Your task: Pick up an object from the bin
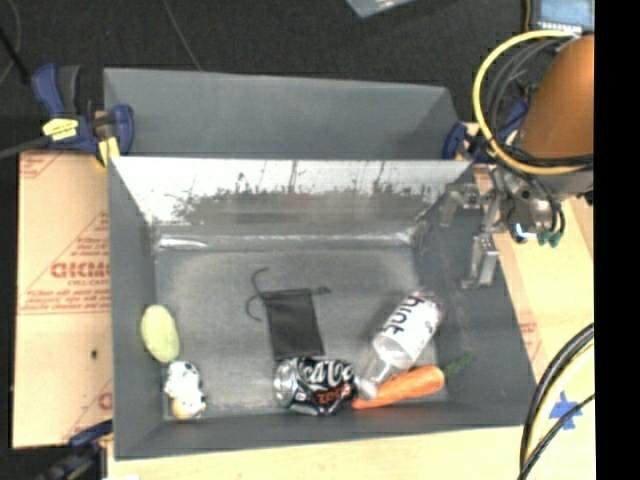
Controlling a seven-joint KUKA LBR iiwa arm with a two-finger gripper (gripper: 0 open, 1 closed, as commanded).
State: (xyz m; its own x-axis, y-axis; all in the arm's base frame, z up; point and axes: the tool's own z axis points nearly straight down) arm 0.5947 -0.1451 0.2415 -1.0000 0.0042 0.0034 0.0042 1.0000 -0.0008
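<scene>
Camera view: my gripper hangs at the bin's three o'clock wall, open or closed I cannot tell. Plastic bottle and carrot lie at five o'clock, nothing picked yet.

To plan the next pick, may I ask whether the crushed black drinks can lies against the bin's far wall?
No, the crushed black drinks can lies by the near wall of the bin, beside the orange carrot.
</scene>
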